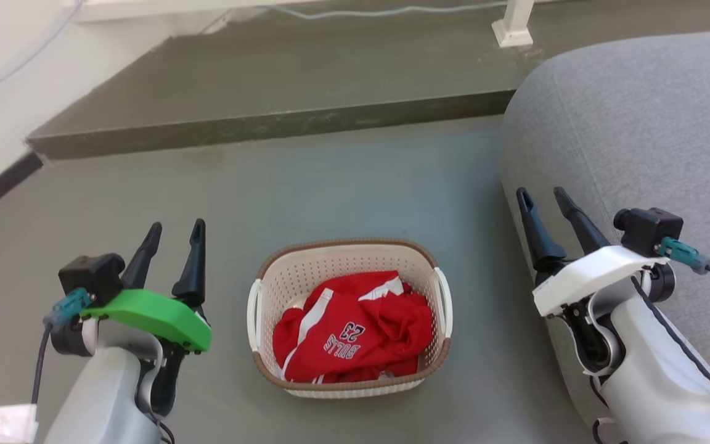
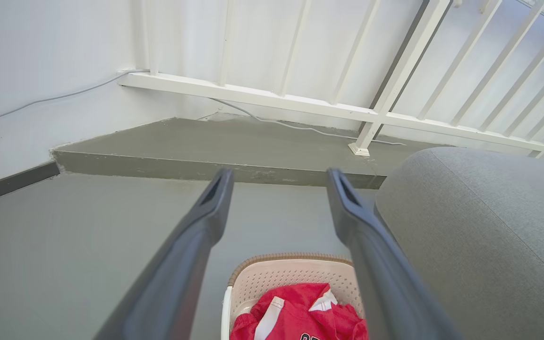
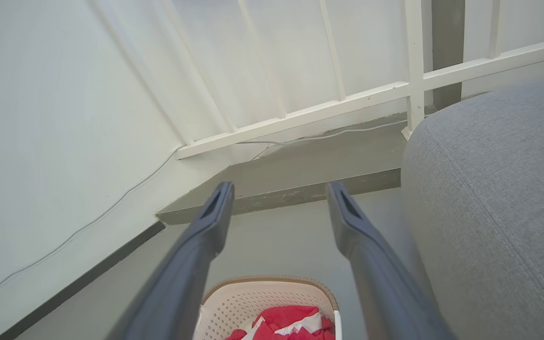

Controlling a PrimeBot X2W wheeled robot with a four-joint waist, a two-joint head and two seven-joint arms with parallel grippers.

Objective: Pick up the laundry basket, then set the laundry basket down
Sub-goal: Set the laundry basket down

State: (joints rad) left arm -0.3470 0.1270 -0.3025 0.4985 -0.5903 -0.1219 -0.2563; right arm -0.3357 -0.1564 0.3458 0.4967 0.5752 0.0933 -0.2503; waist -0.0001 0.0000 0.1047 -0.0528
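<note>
At the lower left of the head view the left pincer (image 1: pixel 177 227) hangs spread and empty over the floor (image 1: pixel 361 179). At the lower right the right pincer (image 1: pixel 541 194) is also spread and empty, its fingers showing against the flank of the grey sofa (image 1: pixel 638 123); whether they touch it I cannot tell.

Between them, low in the centre, the basket (image 1: pixel 306 271) stands upright on the floor with a red jersey (image 1: pixel 355 333) crumpled inside. Neither pincer touches it, so the pick-up looks not yet begun.

To do it well, each pincer should probably come down and inward to its own side: the left handle (image 1: pixel 251 314) and the right handle (image 1: pixel 446 299). These are thin white loops, so the fingers must straddle them squarely. Both should then lift together and level, or the basket may tip.

The left side has open floor. The right is tight, with only a narrow strip between basket and sofa, so that arm risks brushing the cloth.

Beyond the basket the floor runs open to the step (image 1: pixel 269 123) across the upper frame, with a white post (image 1: pixel 513 24) at the top. Setting down short of that edge seems safest.
</note>
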